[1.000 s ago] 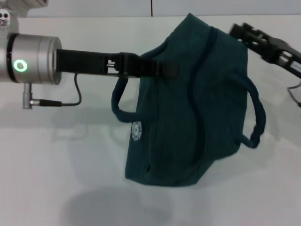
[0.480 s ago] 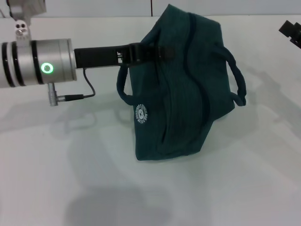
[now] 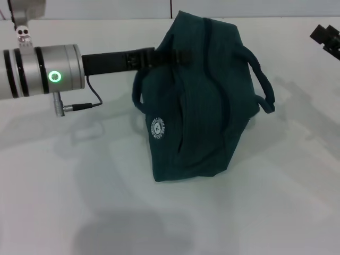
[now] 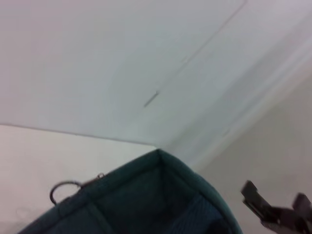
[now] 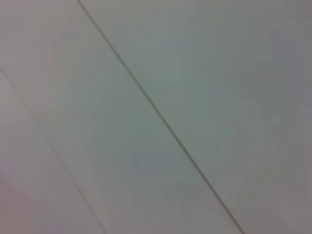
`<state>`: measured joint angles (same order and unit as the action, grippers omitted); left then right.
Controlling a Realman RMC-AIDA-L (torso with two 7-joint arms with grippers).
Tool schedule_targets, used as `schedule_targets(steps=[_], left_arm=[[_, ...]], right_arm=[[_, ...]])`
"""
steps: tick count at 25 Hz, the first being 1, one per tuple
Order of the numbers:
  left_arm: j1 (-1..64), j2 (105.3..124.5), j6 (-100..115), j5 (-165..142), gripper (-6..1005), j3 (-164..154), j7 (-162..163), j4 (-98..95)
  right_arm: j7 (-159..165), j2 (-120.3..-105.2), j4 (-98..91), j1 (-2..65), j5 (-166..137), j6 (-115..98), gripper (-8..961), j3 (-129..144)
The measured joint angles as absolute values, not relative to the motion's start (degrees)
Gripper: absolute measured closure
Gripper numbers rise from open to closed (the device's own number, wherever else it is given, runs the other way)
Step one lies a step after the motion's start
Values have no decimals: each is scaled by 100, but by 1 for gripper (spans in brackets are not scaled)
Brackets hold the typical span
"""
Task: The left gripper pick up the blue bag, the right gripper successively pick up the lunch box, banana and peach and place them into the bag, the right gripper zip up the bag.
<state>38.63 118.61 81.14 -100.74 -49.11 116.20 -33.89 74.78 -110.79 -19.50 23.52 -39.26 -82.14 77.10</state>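
My left gripper (image 3: 178, 56) reaches in from the left, level and side-on, and its fingers are opening at the top edge of the blue bag (image 3: 204, 101), right where the near handle (image 3: 139, 101) loops off the fabric. The bag slumps toward the near side, its bottom corner resting on or just above the white table; I cannot tell which. Its zip line runs from the far top down across the middle, and it looks closed from the head view, while my left wrist view shows the bag's rim (image 4: 161, 161) and the ring pull (image 4: 62, 190) at one end. So the bag's long axis runs roughly far to near, across the line of my left arm, and the pull sits at the end nearest those fingers. My right gripper (image 3: 326, 40) is well apart from the bag, at the far right edge, only partly in view; its fingers are apart. Its wrist view shows only bare pale surface. No lunch box, banana or peach shows anywhere, so I judge the packing is behind me. If anything is left, it lies to the left of my right arm, across the bag's far handle (image 3: 263, 85).
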Motion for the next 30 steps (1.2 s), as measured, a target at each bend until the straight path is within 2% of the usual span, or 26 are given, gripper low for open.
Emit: schedule_targets(steps=[5,8,12,17,21,25,30], left_arm=[[3809,11847,8144,-10044,413,-4750,11607,-3433],[3797,11743,8277,-9836,348,-4747,11568,-3468],[3810,11502,8778,-9624,262,-4740,11394,-3560],[3575,11458,9389,-9575,163,-4734,11168,-4305],[3263,11423,9660,-9437,115,-4727,11029,-4792],[3029,11289,10372,-9371,115,-4731,10656,-4831],[2583,11297,11166,-9530,115,-4807,9641,-4835]], right_arm=[[7345,-11039,-1999,2374,-4218,-8452,65,7692],[7183,-10970,-2042,2401,-4473,-8771,65,7685],[7093,-10859,-2305,2431,-4926,-9194,65,7682],[7058,-10813,-3039,2375,-5668,-9544,65,7675],[6923,-10911,-3437,2305,-6148,-9571,65,7672],[6758,-11051,-3605,2261,-6561,-9704,65,7673],[6336,-11243,-3674,2224,-7325,-9842,65,7671]])
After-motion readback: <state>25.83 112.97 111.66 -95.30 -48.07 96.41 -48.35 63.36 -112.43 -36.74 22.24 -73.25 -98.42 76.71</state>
